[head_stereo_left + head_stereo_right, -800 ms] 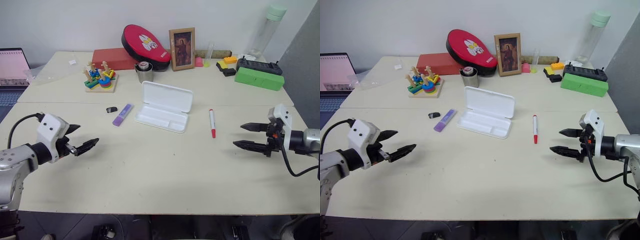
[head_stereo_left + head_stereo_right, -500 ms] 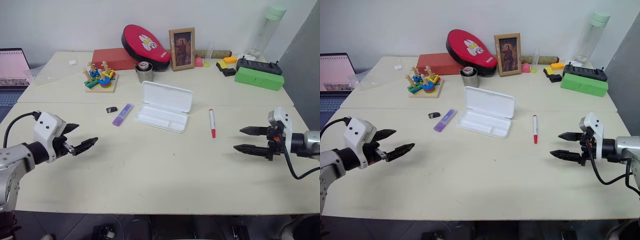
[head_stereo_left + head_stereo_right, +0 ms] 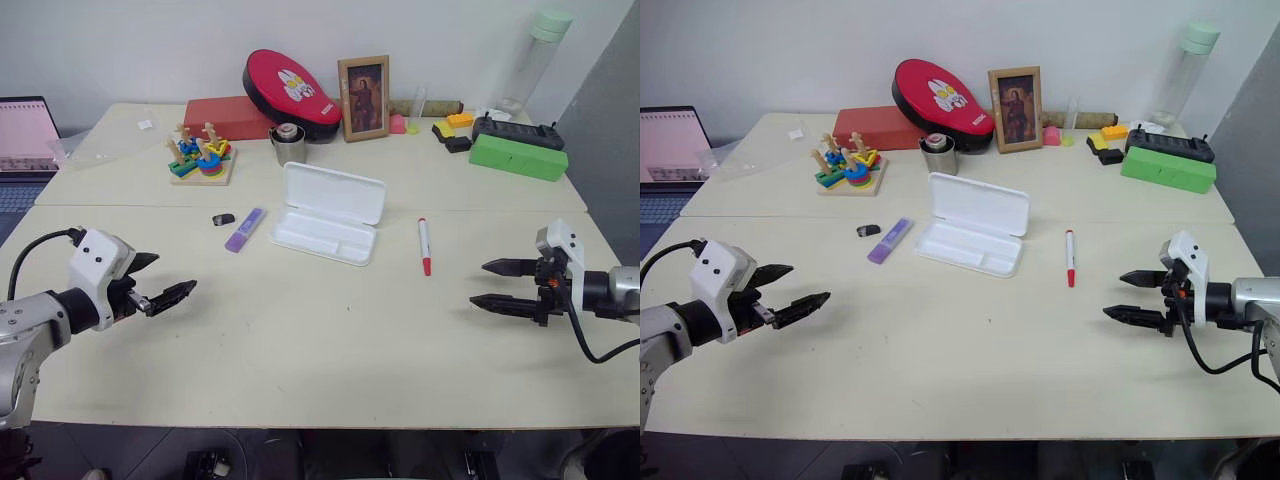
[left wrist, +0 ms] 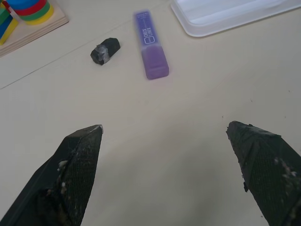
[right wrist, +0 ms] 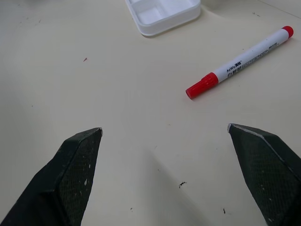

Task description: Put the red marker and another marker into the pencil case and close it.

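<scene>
Both grippers, left [image 3: 168, 289] and right [image 3: 495, 284], spread wide, empty. Case [image 3: 328, 213] lies open; red marker [image 3: 424, 245] right of it, purple marker [image 3: 244, 229] left, black stub [image 3: 223, 219] beside that. Risks: left grabs stub; slim marker rolls.

Both arms reach in from the near corners, forearms low over the worktop and angled toward the middle. The left tool [image 3: 160, 285] has its 2 black fingers spread wide, tips pointing right and slightly down, nothing between them. The right tool [image 3: 492, 284] points left, its 2 fingers likewise wide apart and empty.
</scene>
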### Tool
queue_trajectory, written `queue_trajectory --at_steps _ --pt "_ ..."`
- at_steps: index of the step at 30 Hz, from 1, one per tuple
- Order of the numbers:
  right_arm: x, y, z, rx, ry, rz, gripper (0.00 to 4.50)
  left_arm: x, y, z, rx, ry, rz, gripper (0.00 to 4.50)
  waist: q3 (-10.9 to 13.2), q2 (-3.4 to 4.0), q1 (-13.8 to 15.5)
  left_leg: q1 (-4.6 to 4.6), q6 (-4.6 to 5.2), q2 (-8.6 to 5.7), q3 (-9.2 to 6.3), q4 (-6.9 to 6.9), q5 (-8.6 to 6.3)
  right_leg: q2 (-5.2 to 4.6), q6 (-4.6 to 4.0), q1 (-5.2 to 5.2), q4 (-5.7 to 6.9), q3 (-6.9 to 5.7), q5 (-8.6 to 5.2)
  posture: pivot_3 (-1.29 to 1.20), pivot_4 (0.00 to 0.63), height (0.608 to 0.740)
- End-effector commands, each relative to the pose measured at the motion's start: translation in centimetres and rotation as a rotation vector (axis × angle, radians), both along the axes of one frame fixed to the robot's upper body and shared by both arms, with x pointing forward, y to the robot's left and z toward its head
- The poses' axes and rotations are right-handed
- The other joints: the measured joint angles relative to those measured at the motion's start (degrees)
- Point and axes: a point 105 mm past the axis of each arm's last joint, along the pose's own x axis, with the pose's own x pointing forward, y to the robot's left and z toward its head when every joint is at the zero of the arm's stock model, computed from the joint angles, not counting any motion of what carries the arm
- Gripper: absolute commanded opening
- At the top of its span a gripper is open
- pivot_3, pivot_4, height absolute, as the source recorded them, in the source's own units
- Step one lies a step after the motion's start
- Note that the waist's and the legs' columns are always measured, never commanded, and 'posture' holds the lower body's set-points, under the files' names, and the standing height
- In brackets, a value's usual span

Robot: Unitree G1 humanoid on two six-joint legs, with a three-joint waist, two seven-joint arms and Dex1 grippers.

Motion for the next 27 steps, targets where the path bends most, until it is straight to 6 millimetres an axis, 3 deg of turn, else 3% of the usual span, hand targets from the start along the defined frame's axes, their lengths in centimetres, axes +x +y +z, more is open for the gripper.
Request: queue_trajectory --at_steps 1,8,13,17,21,27 --pt "0.1 -0.1 0.9 -0.012 -0.034 0.013 4.49 -0.1 0.2 1.2 0.027 -0.043 0.004 4.50 0.00 0.00 0.01 0.00 0.00 0.00 0.00 0.00 0.00 0.00 0.00 0.00 0.00 0.00 0.00 0.00 0.150 0.740" --pt "0.1 1.4 1.6 0.021 -0.048 0.061 4.49 -0.2 -0.5 1.0 0.009 -0.033 -0.023 4.50 0.00 0.00 -0.03 0.00 0.00 0.00 0.00 0.00 0.00 0.00 0.00 0.00 0.00 0.00 0.00 0.00 0.150 0.740" --pt "1.3 8.1 3.7 0.148 -0.140 0.179 4.49 -0.3 -7.0 1.1 -0.076 -0.070 -0.205 4.50 -0.01 -0.01 -0.28 0.03 0.00 0.02 0.00 0.03 0.00 0.00 0.01 0.02 0.07 0.02 0.01 0.00 0.150 0.740" --pt "3.1 12.2 3.5 0.145 -0.181 0.215 4.49 -0.2 -9.8 0.7 -0.124 -0.069 -0.273 4.50 -0.01 -0.03 -0.09 0.01 -0.01 0.01 -0.01 0.06 0.01 0.01 -0.19 0.02 0.06 0.01 0.16 0.00 0.150 0.740" --pt "4.6 14.9 3.0 0.144 -0.182 0.218 4.49 -0.2 -11.5 0.3 -0.130 -0.059 -0.331 4.50 -0.02 -0.03 -0.10 0.01 -0.01 0.01 -0.01 0.05 0.01 0.01 -0.20 0.02 0.05 0.00 0.16 0.00 0.150 0.740" --pt "7.5 18.9 -0.2 -0.004 -0.153 0.197 4.49 1.1 -14.1 1.7 -0.150 -0.135 -0.395 4.50 -0.02 -0.03 -0.13 0.01 -0.02 0.01 -0.05 0.07 0.02 0.02 -0.20 0.01 0.09 -0.03 0.18 0.00 0.150 0.740"
